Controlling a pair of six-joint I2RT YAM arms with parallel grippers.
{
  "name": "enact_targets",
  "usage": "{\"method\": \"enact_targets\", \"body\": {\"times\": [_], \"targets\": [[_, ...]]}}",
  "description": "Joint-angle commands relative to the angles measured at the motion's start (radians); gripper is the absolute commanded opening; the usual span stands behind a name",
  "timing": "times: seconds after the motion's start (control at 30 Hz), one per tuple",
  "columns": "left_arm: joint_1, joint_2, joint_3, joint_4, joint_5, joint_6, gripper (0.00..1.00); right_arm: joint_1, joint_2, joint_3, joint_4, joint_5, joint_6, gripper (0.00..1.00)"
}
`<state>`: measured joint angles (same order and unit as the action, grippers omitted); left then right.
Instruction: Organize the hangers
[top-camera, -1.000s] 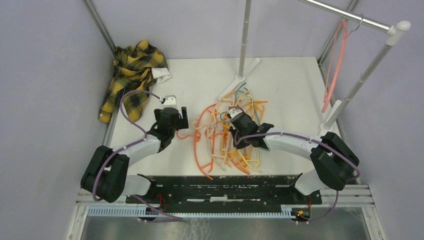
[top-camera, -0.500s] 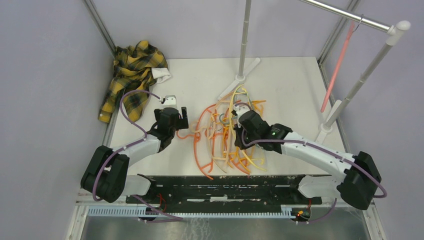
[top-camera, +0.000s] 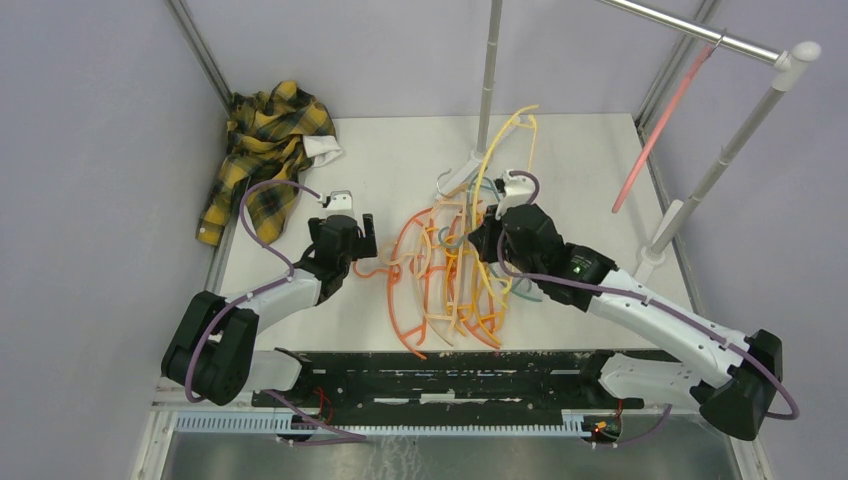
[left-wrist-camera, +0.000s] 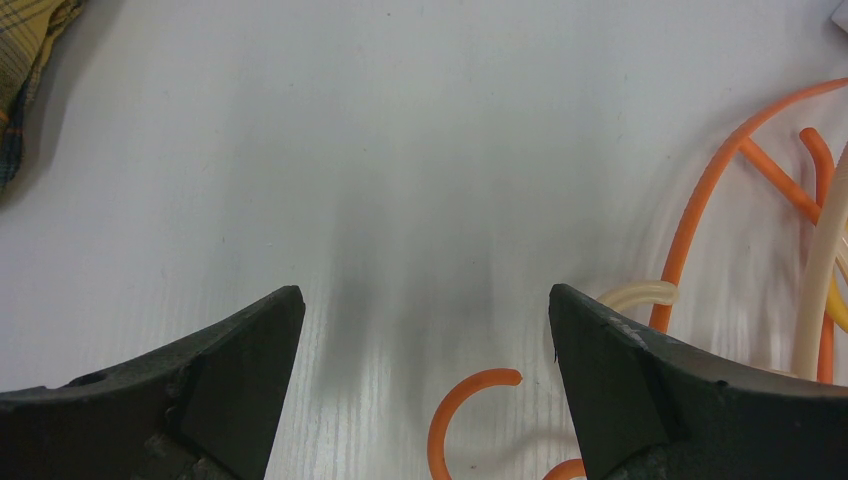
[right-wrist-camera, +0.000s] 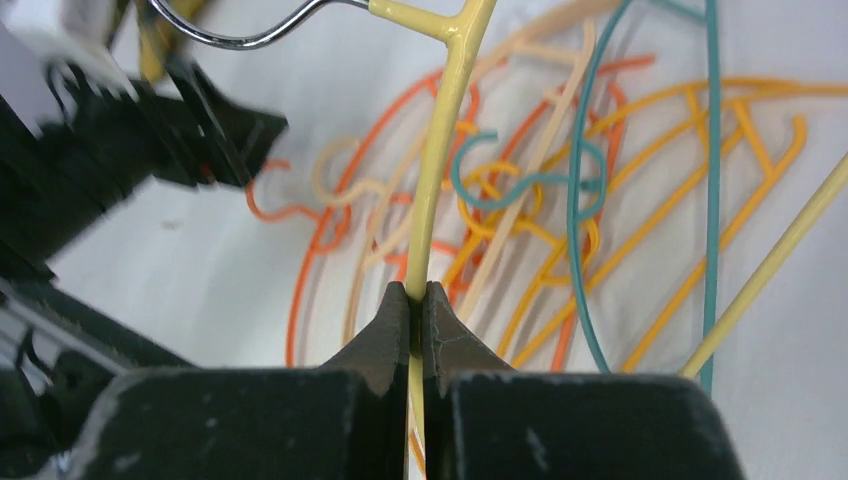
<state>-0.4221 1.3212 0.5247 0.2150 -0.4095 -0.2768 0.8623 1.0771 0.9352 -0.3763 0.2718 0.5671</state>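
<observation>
Right claw (right-wrist-camera: 418, 295) has risen from the pile of hangers (top-camera: 455, 290), pinching a yellow hanger (right-wrist-camera: 443, 150), left claw (left-wrist-camera: 425, 297) spread over the desk (top-camera: 580, 170).

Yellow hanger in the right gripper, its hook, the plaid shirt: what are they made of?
Yellow hanger, pinched in the right gripper: probably plastic, smooth and slightly glossy, with a moulded-looking junction; coated wire can't be ruled out.
Its hook: bare metal wire, silvery with bright highlights.
Plaid shirt: woven cloth, matte, crumpled in soft folds.
</observation>
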Motion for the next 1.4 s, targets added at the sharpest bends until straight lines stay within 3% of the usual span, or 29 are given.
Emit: {"method": "enact_targets", "body": {"times": [0.0, 0.23, 0.37, 0.63, 0.9, 1.37], "targets": [[0.001, -0.011, 0.032, 0.021, -0.009, -0.031, 0.99, 0.0, 0.068, 0.159, 0.275, 0.184, 0.016, 0.01], [0.001, -0.014, 0.028, 0.023, -0.009, -0.032, 0.99, -0.013, 0.242, 0.411, 0.392, 0.309, -0.027, 0.01], [0.002, -0.02, 0.025, 0.026, -0.012, -0.033, 0.99, -0.064, 0.29, 0.492, 0.461, 0.296, -0.003, 0.01], [0.001, -0.026, 0.021, 0.027, -0.015, -0.035, 0.99, -0.138, 0.287, 0.526, 0.519, 0.295, 0.057, 0.01], [0.001, -0.04, 0.011, 0.029, -0.013, -0.037, 0.99, -0.291, 0.299, 0.537, 0.541, 0.223, 0.2, 0.01], [0.001, -0.036, 0.013, 0.029, -0.012, -0.037, 0.99, -0.43, 0.336, 0.608, 0.542, 0.199, 0.264, 0.01]]}}
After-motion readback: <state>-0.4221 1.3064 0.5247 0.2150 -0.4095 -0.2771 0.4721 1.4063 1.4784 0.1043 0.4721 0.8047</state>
